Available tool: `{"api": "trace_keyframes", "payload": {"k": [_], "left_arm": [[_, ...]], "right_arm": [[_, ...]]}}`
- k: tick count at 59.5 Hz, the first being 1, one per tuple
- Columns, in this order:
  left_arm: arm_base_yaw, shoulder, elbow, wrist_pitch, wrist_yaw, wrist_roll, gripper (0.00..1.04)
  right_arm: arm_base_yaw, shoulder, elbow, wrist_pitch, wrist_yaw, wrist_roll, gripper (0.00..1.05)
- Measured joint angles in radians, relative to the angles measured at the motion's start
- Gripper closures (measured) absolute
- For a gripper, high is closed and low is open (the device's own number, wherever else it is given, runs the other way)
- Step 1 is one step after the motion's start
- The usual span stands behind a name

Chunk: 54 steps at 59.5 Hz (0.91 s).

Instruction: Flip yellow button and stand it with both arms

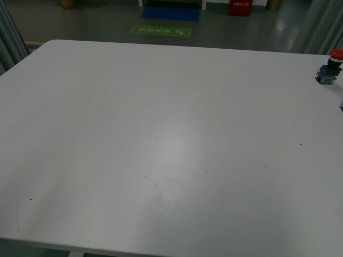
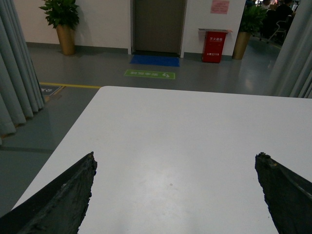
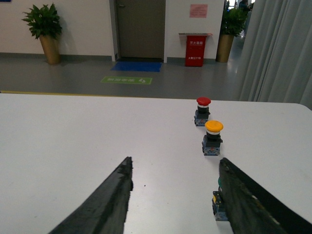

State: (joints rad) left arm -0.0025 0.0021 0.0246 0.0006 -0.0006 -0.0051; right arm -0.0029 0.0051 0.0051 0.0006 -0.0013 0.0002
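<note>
The yellow button (image 3: 213, 138) shows in the right wrist view. It stands on the white table (image 3: 73, 141) with its yellow-orange cap up, above a black collar and a black-and-blue block. My right gripper (image 3: 175, 163) is open over bare table, short of the button, which lies just beyond one of its fingers (image 3: 243, 200). My left gripper (image 2: 175, 157) is also open, wide, with only bare table (image 2: 170, 126) between its fingers. In the front view neither arm nor the yellow button appears.
A red-capped switch (image 3: 202, 111) stands just past the yellow one, and also near the table's far right edge (image 1: 329, 67). Another small switch (image 3: 218, 204) is half hidden behind the right finger. Grey curtains hang beside the table (image 2: 19, 73).
</note>
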Motion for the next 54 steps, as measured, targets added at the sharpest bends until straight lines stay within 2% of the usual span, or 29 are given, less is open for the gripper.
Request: {"api": "trace_keyframes", "payload": {"k": [9, 14, 54], "left_arm": [[0.0, 0.0, 0.0, 0.0, 0.0, 0.0, 0.07], [0.0, 0.0, 0.0, 0.0, 0.0, 0.0, 0.07], [0.0, 0.0, 0.0, 0.0, 0.0, 0.0, 0.07]], "right_arm": [[0.0, 0.0, 0.0, 0.0, 0.0, 0.001, 0.05], [0.0, 0.0, 0.0, 0.0, 0.0, 0.0, 0.08], [0.0, 0.0, 0.0, 0.0, 0.0, 0.0, 0.07]]}}
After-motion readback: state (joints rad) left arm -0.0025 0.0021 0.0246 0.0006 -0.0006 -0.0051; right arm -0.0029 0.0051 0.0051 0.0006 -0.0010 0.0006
